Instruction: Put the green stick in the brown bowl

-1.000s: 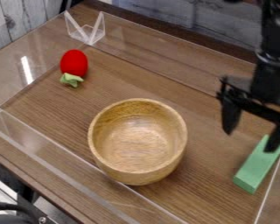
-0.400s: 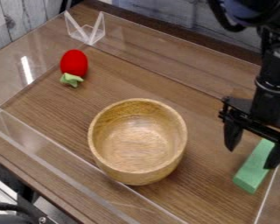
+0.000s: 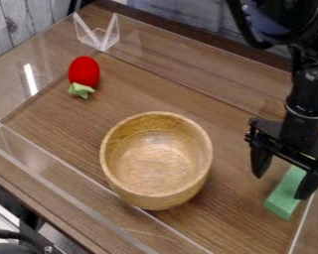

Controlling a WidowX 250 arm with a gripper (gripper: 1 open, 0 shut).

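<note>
The green stick (image 3: 289, 198) lies flat on the wooden table at the right, a light green bar angled toward the near right corner. My gripper (image 3: 286, 171) points straight down over its far end, open, one dark finger on each side of the bar. The stick's upper part is partly hidden behind the fingers. The brown bowl (image 3: 156, 159) stands empty in the middle of the table, to the left of the gripper and apart from it.
A red strawberry toy with green leaves (image 3: 82, 73) lies at the back left. A clear plastic wall (image 3: 29, 159) borders the table's near left side, and a clear folded stand (image 3: 98, 35) sits at the back.
The gripper has come down toward the table, its open fingers now straddling the far end of the green stick. Stick, bowl and strawberry have stayed put.
</note>
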